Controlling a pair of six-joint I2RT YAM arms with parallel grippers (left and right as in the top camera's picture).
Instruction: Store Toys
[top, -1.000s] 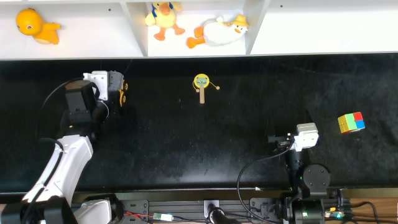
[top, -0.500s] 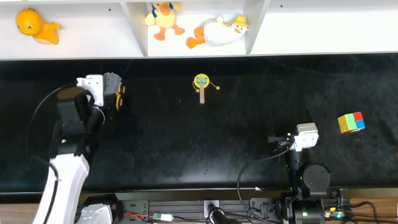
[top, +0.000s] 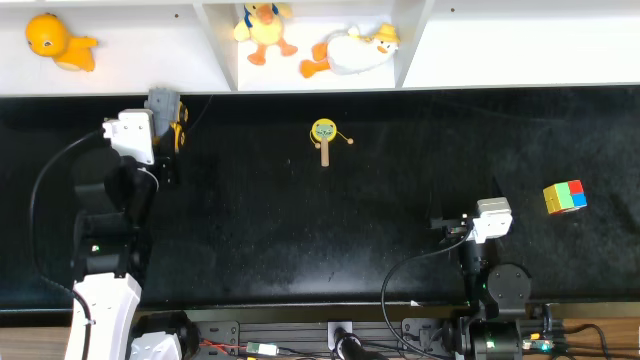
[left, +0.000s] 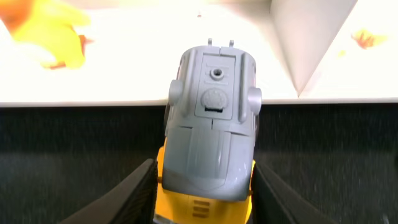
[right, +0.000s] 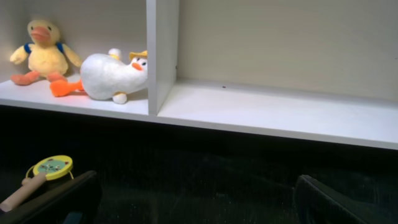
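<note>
Since a second ago, the toy truck is carried up to the shelf edge, clamped in the left gripper. Storing is in hand: a reach into the left compartment beside the orange duck, then release, is called for. The right gripper is parked with its fingers spread.

L gripper grips grey-yellow toy truck by shelf edge. Rattle sits centre; colour cube far right.

The left gripper has lifted the grey-and-yellow toy truck higher above the table, up to the white shelf's front edge.
</note>
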